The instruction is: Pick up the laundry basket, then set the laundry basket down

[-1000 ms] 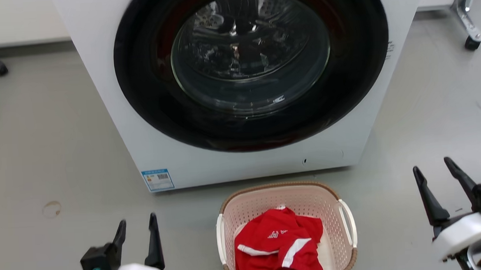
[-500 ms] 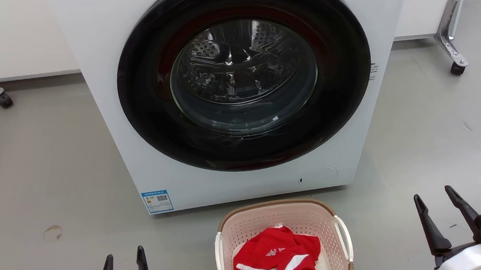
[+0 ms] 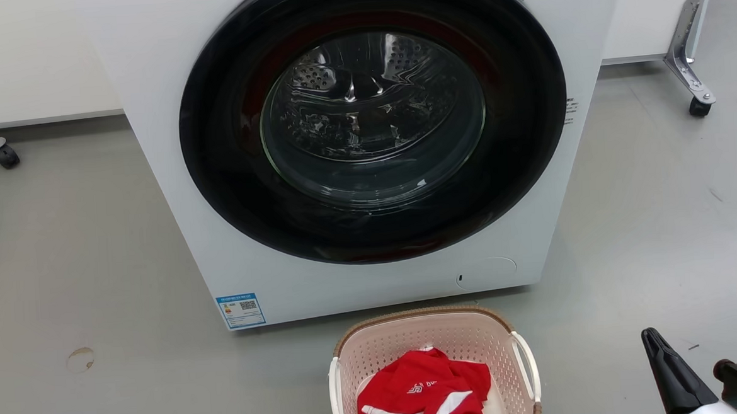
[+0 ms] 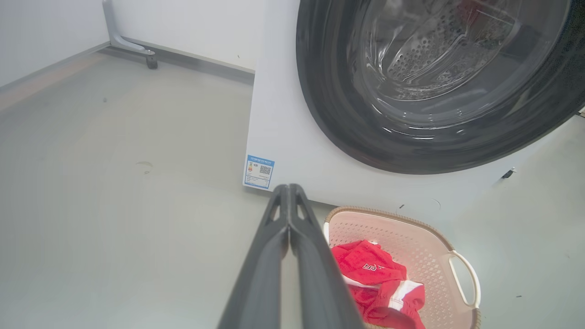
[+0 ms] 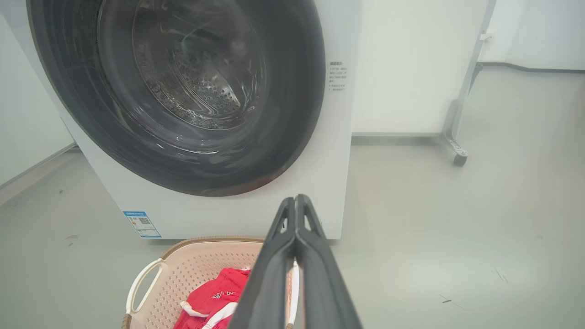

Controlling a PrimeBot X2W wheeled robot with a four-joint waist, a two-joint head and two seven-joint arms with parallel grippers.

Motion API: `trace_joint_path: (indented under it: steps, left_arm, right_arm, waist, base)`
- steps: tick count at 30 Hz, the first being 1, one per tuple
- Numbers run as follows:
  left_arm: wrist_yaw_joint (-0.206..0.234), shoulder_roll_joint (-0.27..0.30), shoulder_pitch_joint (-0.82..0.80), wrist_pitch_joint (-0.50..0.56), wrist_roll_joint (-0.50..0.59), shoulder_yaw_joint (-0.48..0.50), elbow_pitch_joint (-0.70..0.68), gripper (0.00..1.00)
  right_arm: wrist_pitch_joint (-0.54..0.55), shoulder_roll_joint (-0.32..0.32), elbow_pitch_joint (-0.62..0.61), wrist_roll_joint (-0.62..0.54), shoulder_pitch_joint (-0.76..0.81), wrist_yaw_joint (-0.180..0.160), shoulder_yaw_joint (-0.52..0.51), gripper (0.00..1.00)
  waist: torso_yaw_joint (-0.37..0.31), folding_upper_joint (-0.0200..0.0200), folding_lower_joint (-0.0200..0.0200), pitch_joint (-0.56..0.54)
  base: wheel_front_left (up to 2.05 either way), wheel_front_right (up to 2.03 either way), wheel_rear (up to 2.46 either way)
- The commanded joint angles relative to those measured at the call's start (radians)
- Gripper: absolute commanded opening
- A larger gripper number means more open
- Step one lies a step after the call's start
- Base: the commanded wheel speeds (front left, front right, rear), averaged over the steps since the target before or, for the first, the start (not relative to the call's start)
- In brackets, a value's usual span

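Basket (image 3: 413, 343) sits by the washer (image 3: 173, 211), handles (image 3: 529, 366) free for you to grab. Left gripper (image 4: 289, 194) and right gripper (image 5: 296, 205) both have fingers pinched together, empty.

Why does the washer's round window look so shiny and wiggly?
Head view: the curved glass mirrors light as wavy white streaks. Left wrist view: same streaks, and the near left pincer looks huge and soft. Right wrist view: pale glare on the floor.
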Motion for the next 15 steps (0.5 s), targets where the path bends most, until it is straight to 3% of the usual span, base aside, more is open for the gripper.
trace_joint_path:
  steps: [1, 15]
  left_arm:
    - [-0.011, 0.005, -0.031, 0.009, -0.032, 0.017, -0.026, 0.0]
    - [-0.042, -0.002, -0.059, 0.049, -0.165, 0.051, -0.029, 0.0]
  right_arm:
    - [0.012, -0.024, -0.024, 0.038, -0.035, 0.0, -0.013, 0.0]
    - [0.048, -0.027, -0.019, 0.195, -0.059, 0.001, -0.036, 0.0]
  waist:
    - [0.001, 0.0, 0.0005, 0.001]
    - [0.005, 0.0, -0.0006, 0.01]
  base:
    - [0.0, 0.0, 0.0]
    - [0.0, 0.0, 0.0]
